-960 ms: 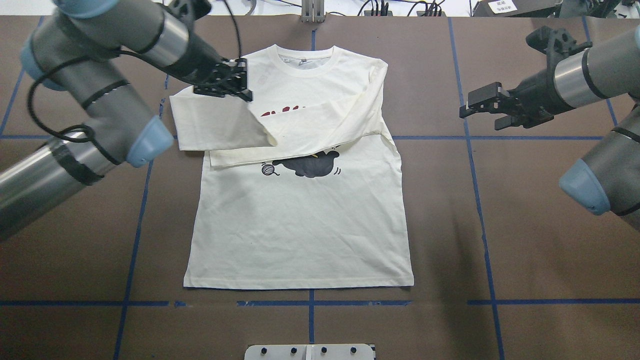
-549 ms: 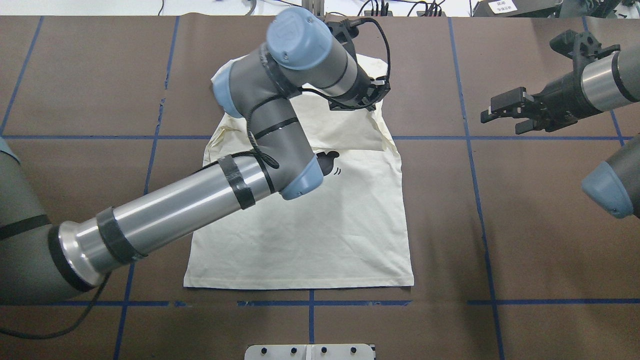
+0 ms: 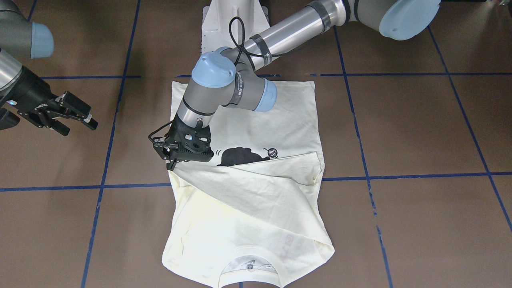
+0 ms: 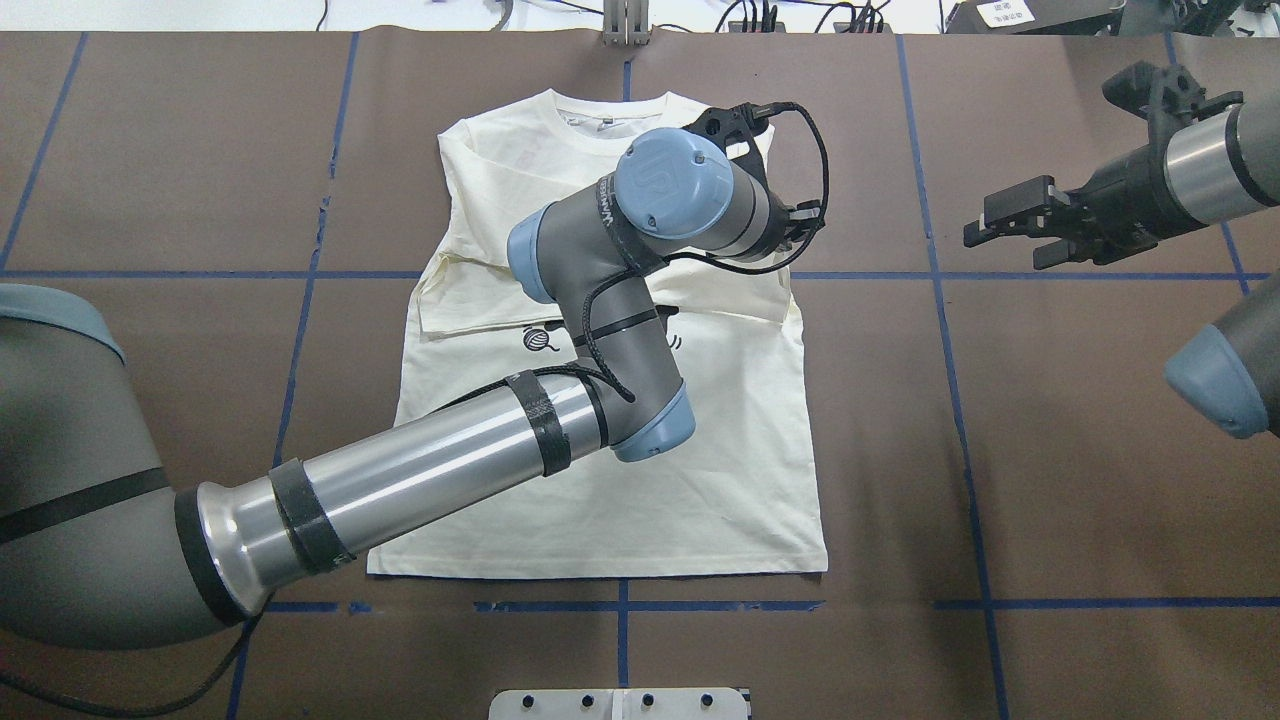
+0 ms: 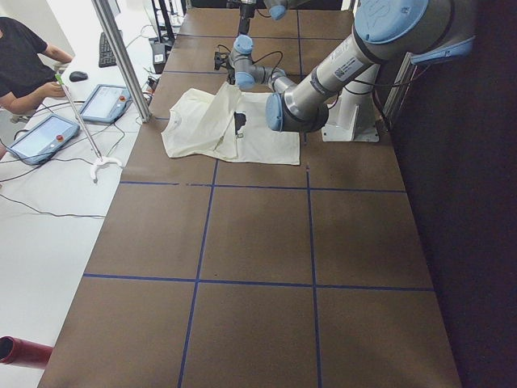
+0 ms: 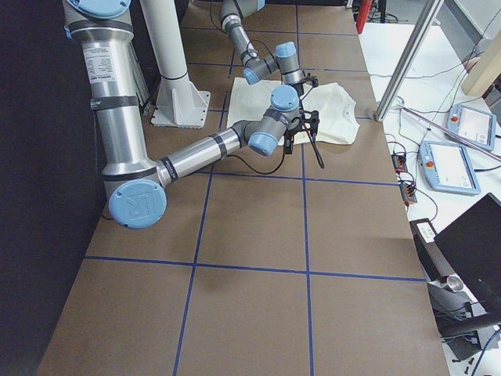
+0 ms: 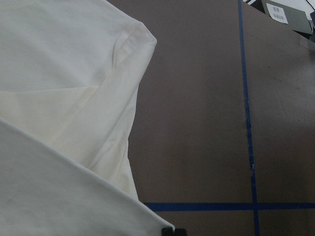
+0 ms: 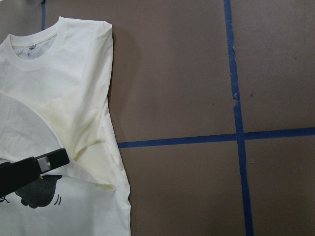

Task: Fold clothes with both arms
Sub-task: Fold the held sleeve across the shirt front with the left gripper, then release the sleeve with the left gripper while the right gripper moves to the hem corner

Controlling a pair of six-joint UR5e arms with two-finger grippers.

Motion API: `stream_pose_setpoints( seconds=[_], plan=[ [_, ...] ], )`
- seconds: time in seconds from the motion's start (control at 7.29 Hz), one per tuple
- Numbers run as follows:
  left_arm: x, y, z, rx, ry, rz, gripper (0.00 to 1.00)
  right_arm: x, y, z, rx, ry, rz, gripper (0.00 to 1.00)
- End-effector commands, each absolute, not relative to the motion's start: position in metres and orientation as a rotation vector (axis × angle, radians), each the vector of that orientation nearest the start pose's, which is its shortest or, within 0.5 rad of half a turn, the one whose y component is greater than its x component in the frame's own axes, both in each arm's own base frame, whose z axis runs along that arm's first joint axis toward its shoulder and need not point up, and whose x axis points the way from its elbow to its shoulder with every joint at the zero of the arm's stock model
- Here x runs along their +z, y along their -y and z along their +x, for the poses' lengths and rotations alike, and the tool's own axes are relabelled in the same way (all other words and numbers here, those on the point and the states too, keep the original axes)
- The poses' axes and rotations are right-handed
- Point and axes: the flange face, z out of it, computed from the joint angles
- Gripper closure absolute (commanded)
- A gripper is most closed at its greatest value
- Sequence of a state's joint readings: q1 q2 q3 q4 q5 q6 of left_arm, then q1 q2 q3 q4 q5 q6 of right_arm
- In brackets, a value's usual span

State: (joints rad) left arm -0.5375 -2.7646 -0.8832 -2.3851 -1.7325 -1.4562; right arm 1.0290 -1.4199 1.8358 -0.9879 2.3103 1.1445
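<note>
- Shirt is lying front-up in the middle of the surface, collar pointing away from the robot and hem squared toward it.
- Left gripper is reaching across the shirt to its far side edge, and the jaws are looking clamped on the end of a sleeve that is crossing the chest just above the cat print.
- Right gripper is hovering over bare surface well beside the shirt, jaws apart and holding nothing.
- Judging from this, the sleeve fold is nearing its release.
- Risk: pulling further outward is likely to drag the sleeve end past the side edge, or to tug the shirt body askew, since nothing is pinning it.
- Risk: opening while the cloth is hanging above the shirt may be letting the sleeve drop slanted or wrinkled.
- Risk: the left arm is spanning low over the shirt, so a careless retreat could be brushing the fold open.
</note>
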Motion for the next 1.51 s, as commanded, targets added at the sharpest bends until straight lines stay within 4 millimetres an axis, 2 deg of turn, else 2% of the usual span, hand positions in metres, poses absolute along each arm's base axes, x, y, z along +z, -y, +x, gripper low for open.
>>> stream_pose_setpoints(
  seconds=[0.0,0.14,0.27,0.41,0.55,0.69,0.82,0.96,1.1,1.23,1.37],
  plan=[
    [0.048,0.529,0.678,-0.265,-1.316,0.283,0.34,0.378,0.498,-0.222,0.177,1.153,0.128,0.00],
    [0.051,0.518,0.657,-0.261,-1.320,0.275,0.34,0.375,0.497,-0.222,0.181,1.156,0.130,0.00],
    [0.078,0.492,0.622,-0.212,-1.312,0.214,0.33,0.375,0.495,-0.223,0.197,1.151,0.134,0.00],
    [0.106,0.474,0.572,-0.208,-1.297,0.210,0.33,0.357,0.476,-0.242,0.252,1.171,0.096,0.00],
    [0.123,0.456,0.525,-0.160,-1.265,0.252,0.33,0.334,0.445,-0.278,0.335,1.190,0.053,0.00],
    [0.138,0.453,0.480,-0.131,-1.201,0.298,0.35,0.322,0.406,-0.331,0.402,1.180,0.046,0.00],
    [0.162,0.443,0.435,-0.108,-1.171,0.334,0.41,0.311,0.362,-0.382,0.451,1.146,0.075,0.01],
    [0.187,0.442,0.407,-0.124,-1.156,0.310,0.44,0.299,0.312,-0.422,0.474,1.073,0.102,0.02],
    [0.214,0.446,0.394,-0.127,-1.136,0.274,0.44,0.300,0.264,-0.455,0.486,1.023,0.143,0.04],
    [0.223,0.452,0.385,-0.145,-1.121,0.277,0.44,0.306,0.228,-0.478,0.539,0.993,0.171,0.10],
    [0.224,0.454,0.383,-0.148,-1.119,0.278,0.43,0.314,0.207,-0.490,0.552,0.943,0.191,0.12]
  ],
)
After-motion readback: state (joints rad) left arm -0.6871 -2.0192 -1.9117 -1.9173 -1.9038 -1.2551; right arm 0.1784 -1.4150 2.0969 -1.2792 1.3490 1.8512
